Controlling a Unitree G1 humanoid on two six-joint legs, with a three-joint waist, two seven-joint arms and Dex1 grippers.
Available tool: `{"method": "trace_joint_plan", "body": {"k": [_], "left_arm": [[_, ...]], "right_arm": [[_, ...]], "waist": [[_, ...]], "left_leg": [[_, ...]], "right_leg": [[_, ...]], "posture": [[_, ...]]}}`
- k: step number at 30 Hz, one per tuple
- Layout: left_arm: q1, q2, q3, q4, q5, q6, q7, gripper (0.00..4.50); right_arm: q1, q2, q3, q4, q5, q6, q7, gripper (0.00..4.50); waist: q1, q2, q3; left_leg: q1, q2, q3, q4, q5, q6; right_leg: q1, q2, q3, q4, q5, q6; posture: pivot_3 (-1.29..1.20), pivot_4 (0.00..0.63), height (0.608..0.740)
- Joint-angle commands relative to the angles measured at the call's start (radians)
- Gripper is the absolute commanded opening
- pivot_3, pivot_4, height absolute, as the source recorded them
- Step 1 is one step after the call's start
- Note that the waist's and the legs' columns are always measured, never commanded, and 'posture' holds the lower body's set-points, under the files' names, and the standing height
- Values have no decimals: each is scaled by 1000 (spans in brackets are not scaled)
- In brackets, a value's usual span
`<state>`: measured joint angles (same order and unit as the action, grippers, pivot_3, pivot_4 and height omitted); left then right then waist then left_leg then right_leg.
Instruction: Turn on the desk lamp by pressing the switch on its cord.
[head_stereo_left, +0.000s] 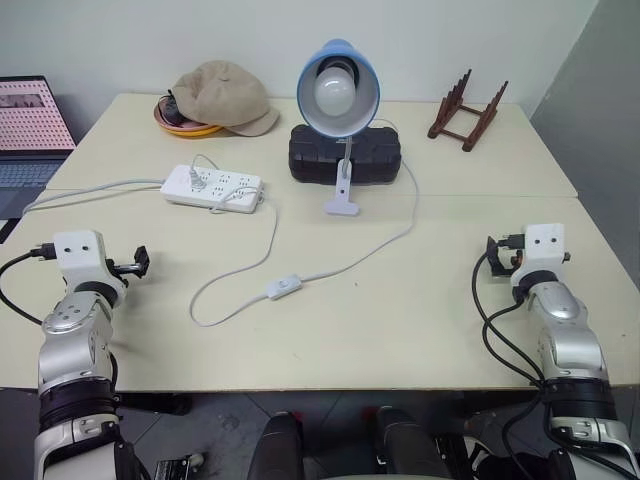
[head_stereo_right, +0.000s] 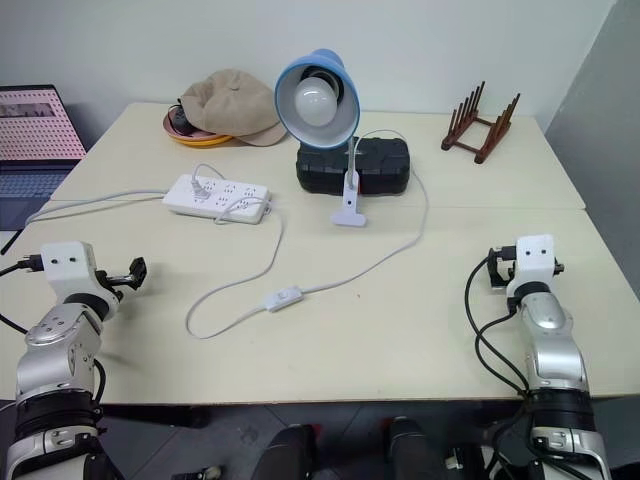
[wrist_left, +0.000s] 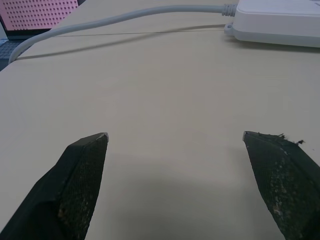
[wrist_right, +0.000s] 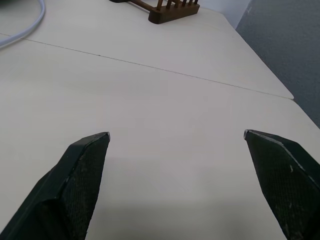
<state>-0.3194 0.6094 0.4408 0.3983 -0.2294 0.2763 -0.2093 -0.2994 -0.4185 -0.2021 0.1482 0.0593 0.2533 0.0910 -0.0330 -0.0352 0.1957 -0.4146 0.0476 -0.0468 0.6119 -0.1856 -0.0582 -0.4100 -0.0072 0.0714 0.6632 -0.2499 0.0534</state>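
We note the left tool (wrist_left: 175, 142) and right tool (wrist_right: 176, 141) near the cream surface's (head_stereo_left: 420, 320) front corners, both spread wide and empty. The small white inline switch (head_stereo_left: 283, 289) lies mid-surface on its thin white cord (head_stereo_left: 385, 244). Farther back stands the unlit light-blue-shaded desk lamp (head_stereo_left: 338, 90).
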Motion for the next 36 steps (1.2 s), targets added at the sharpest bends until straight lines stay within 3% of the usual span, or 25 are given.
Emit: {"method": "trace_joint_plan", "body": {"k": [1, 8, 11, 15, 19, 23, 29, 36], "left_arm": [[2, 17, 28, -53, -21, 3, -14, 4489], [10, 59, 35, -79, -42, 26, -63, 4489], [10, 114, 3, -135, -82, 100, -182, 4489], [32, 227, -85, -285, -143, 204, -425, 4489], [46, 338, -214, -426, -181, 272, -654, 4489], [17, 363, -330, -498, -194, 295, -787, 4489], [10, 342, -488, -528, -125, 214, -888, 4489], [-61, 249, -599, -362, -3, 61, -903, 4489]], "right_arm": [[-21, -12, -14, -13, -8, -13, 1, 4500], [-10, -21, -16, -30, -7, -16, 15, 4500], [8, -48, -3, -73, 4, -15, 78, 4500], [45, -105, 45, -178, 103, 0, 314, 4500], [98, -247, 104, -372, 309, 169, 654, 4500], [130, -374, 153, -536, 464, 319, 848, 4500], [136, -381, 164, -647, 575, 454, 846, 4500], [194, -341, 160, -757, 604, 506, 745, 4500]], "waist": [[0, 0, 0], [0, 0, 0], [-2, 0, 0], [-2, 0, 0], [-2, 2, 1], [-1, 2, 1], [-2, 1, 1], [2, 1, 1]], "left_leg": [[0, 0, 0, 0, 0, 0], [0, 0, 0, 0, 0, 0], [0, 0, 0, 0, 0, 0], [-1, 0, 0, 0, 0, 0], [0, 0, 0, 0, 0, 0], [0, 1, 0, 0, 0, 0], [0, 1, 0, 0, 0, 0], [-2, 1, 0, 0, 0, 0]], "right_leg": [[0, 0, 0, 0, 0, 0], [0, 0, 0, 0, 0, 0], [0, 0, 0, 0, 0, 0], [0, 0, 0, -1, 0, 0], [0, 0, 0, 0, -1, -2], [0, 0, 0, 0, -4, -7], [0, 1, 0, 0, -5, -7], [-1, 1, 0, -1, -5, -7]], "posture": [[0, 150, 740], [0, 150, 740], [0, 150, 740], [0, 150, 740], [0, 150, 740], [0, 150, 740], [0, 150, 740], [0, 150, 740]]}}
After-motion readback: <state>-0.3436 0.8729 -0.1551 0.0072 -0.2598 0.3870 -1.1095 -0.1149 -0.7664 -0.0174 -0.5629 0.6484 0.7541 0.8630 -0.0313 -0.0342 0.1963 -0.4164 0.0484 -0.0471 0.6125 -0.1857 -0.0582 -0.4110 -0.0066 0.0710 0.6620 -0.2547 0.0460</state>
